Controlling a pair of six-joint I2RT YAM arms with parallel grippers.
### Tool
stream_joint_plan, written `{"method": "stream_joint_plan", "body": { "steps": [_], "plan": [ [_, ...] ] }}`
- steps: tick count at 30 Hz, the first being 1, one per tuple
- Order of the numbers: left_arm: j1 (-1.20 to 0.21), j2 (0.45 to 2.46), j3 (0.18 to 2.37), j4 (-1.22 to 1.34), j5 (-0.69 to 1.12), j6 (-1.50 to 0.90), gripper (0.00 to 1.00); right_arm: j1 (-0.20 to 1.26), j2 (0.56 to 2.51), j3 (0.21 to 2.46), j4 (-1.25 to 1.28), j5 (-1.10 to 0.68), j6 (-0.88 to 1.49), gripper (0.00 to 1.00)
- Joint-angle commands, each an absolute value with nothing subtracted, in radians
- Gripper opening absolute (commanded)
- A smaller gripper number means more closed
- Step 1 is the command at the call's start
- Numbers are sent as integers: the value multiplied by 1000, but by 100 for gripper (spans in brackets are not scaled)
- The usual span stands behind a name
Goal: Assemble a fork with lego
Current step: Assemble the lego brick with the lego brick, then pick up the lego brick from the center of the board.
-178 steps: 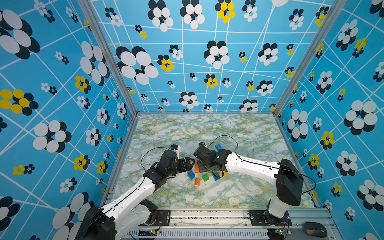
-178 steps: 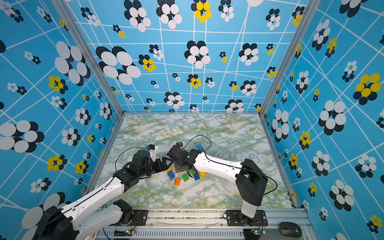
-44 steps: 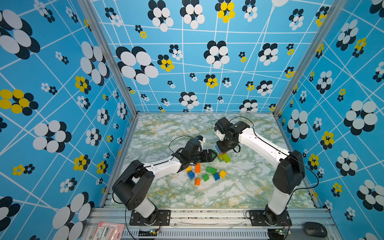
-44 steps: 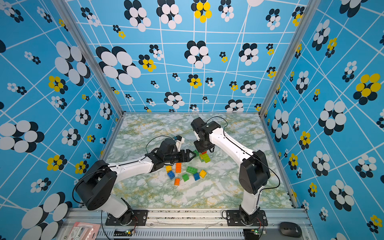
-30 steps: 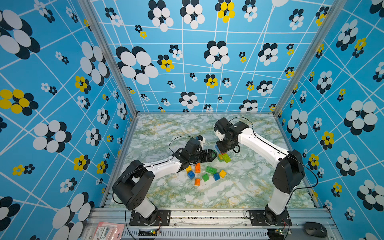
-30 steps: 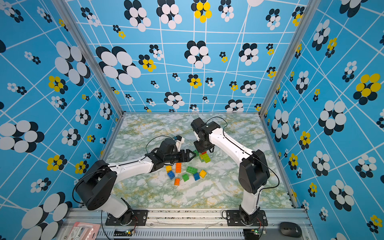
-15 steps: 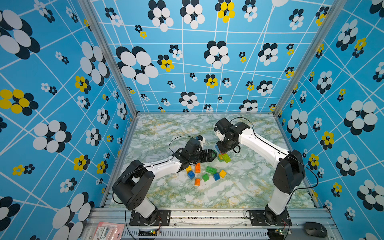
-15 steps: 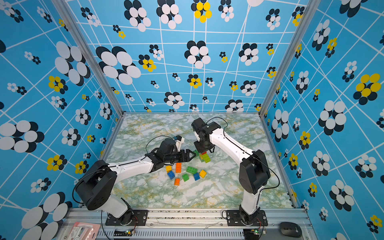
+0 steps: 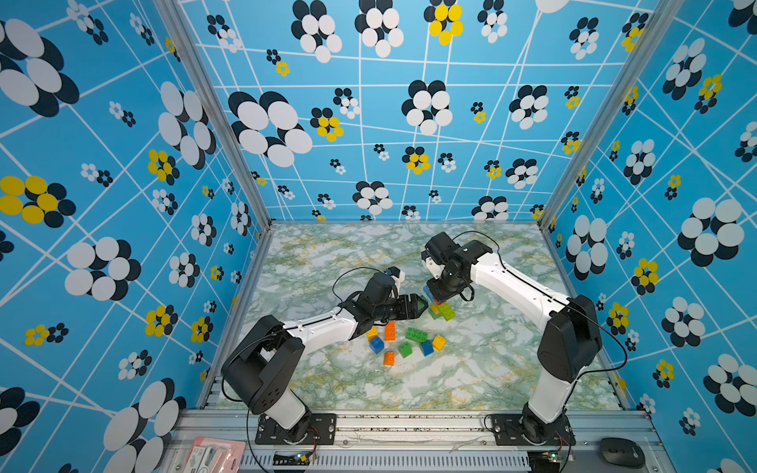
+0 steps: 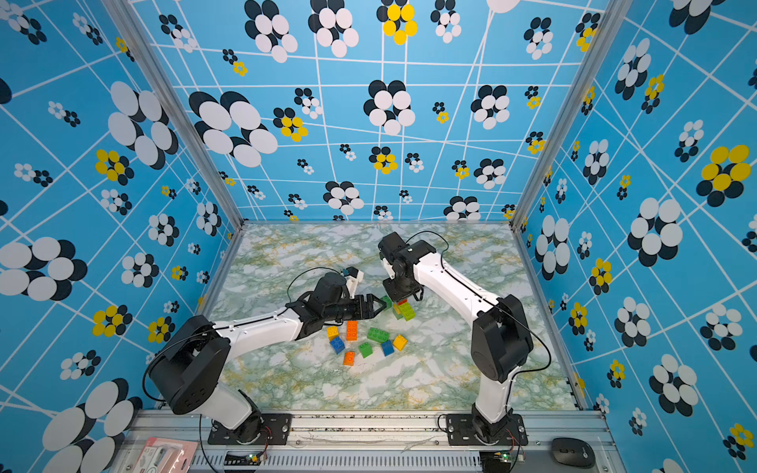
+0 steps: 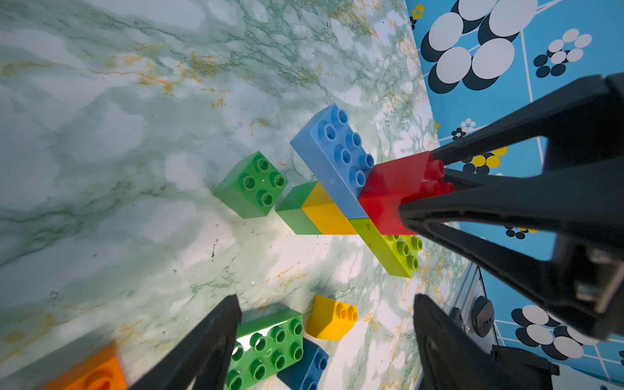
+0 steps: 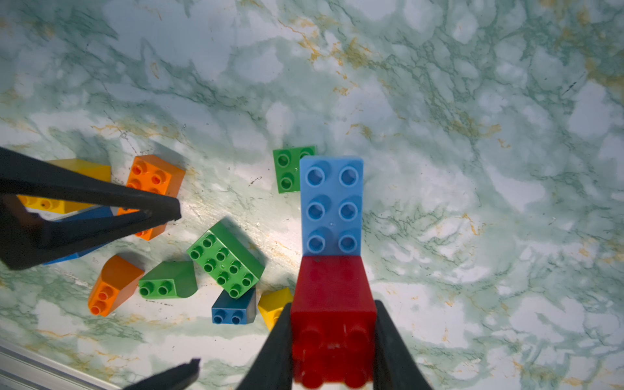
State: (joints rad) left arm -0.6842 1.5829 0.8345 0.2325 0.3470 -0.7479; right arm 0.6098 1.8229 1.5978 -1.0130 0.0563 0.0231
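My right claw (image 12: pixel 332 304) is closed tight on the red brick (image 12: pixel 332 287), one finger on each side. The brick stands at one end of the light-blue oblong brick (image 12: pixel 332 206) and touches it. From the left wrist view, a dark-green brick (image 11: pixel 293 209), a yellow brick (image 11: pixel 324 212) and a lime brick (image 11: pixel 395 250) lie under the blue one, so the fork-to-be (image 9: pixel 440 309) is a small cluster resting on the tabletop (image 9: pixel 368 254). My left claw (image 9: pixel 418 305) holds nothing. Its jaws stand wide apart, low over the tabletop at about 9 o'clock from the cluster in both top views. A loose green square brick (image 11: pixel 251 185) lies just ahead of it. The spare bricks (image 10: pixel 360 340) are scattered at about 7 o'clock from the cluster, and the green oblong brick (image 12: pixel 224 258) is among them.

I judge the step in hand to be seating the red brick onto the build. I cannot tell whether its studs are fully home.

Next I should press straight down without twisting, because the lower bricks could slide on the smooth tabletop. My left claw could steady the cluster from the side. Only then should I let go of the red brick and send the left claw to the green square, squaring its jaws to the brick's flat sides.
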Motion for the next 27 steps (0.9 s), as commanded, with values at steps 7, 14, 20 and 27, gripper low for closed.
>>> {"method": "stream_joint_plan", "body": {
  "steps": [7,14,20,27],
  "plan": [
    [-661,1588,844,222,353,-738,84,611,1930,1520,-1090,-32,-209,20],
    [-661,1571,836,216,346,-738,84,610,1894,1567,-1060,-53,-161,61],
    [-661,1544,834,196,336,-730,85,605,1800,1642,-1016,-50,-107,84],
    [-670,1496,829,147,301,-715,85,605,1608,1502,-877,64,-10,80]
  ]
}}
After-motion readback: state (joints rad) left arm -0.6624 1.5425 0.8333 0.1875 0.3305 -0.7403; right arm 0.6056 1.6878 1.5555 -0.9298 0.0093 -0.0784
